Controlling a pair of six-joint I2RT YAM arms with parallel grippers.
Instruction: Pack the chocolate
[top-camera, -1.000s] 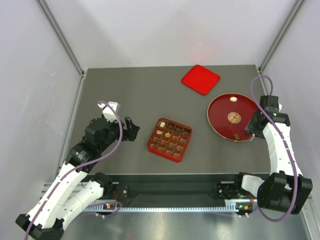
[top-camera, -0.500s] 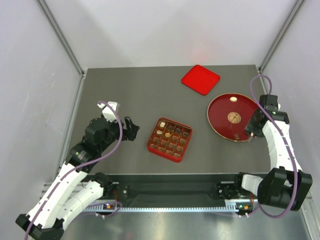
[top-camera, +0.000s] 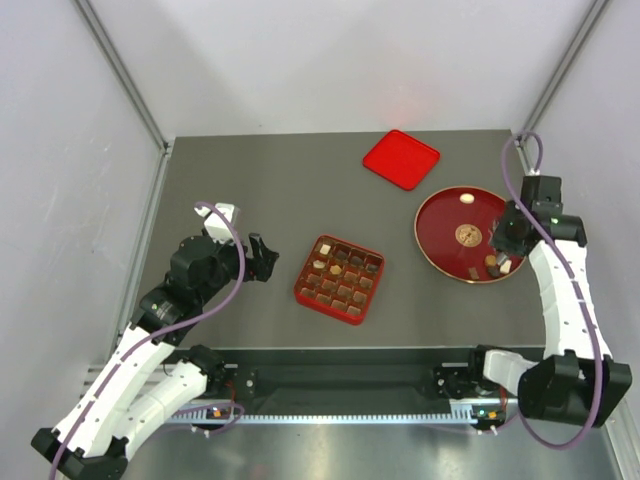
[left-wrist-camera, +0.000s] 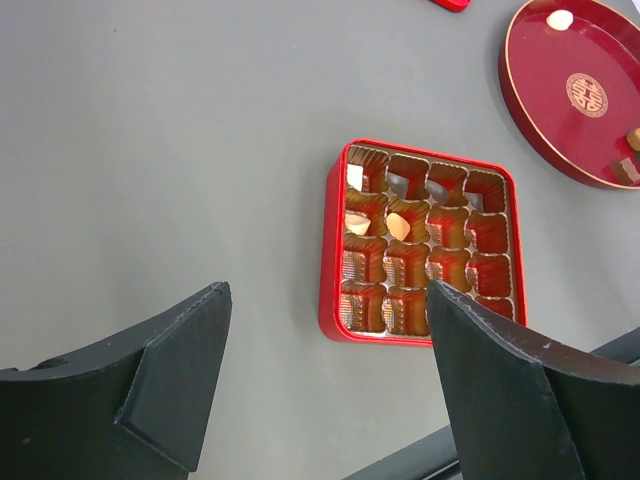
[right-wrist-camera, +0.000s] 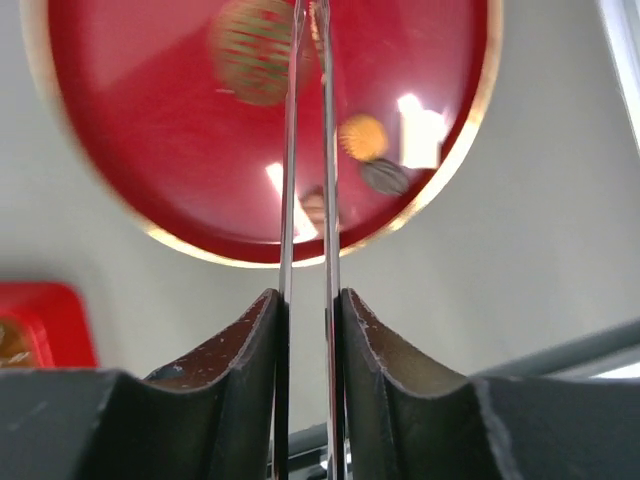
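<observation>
— Where is the chocolate (left-wrist-camera: 398, 226)?

— A few pieces sit in the tray (left-wrist-camera: 333, 300), and many cells look unfilled. On the plate (top-camera: 438, 222), a tan piece (right-wrist-camera: 362, 137) and a dark piece (right-wrist-camera: 384, 177) lie by the near rim, with a cream piece (top-camera: 466, 199) at the far side.

— And your pincers?

— My right pincer (top-camera: 499, 258) hangs over that near rim, jaws almost together with a thin slit between them. Something small shows in the slit, but I cannot tell whether I grip it. My left pincer (top-camera: 264, 258) is spread wide and empty over the surface (top-camera: 250, 180), left of the tray.

— What could go wrong?

— I think so thin a grip could catch a rounded piece off-centre and shoot it across the glossy plate, or drop it on the way to the tray. The cells also look snug, so a tilted piece might perch on a divider.
</observation>
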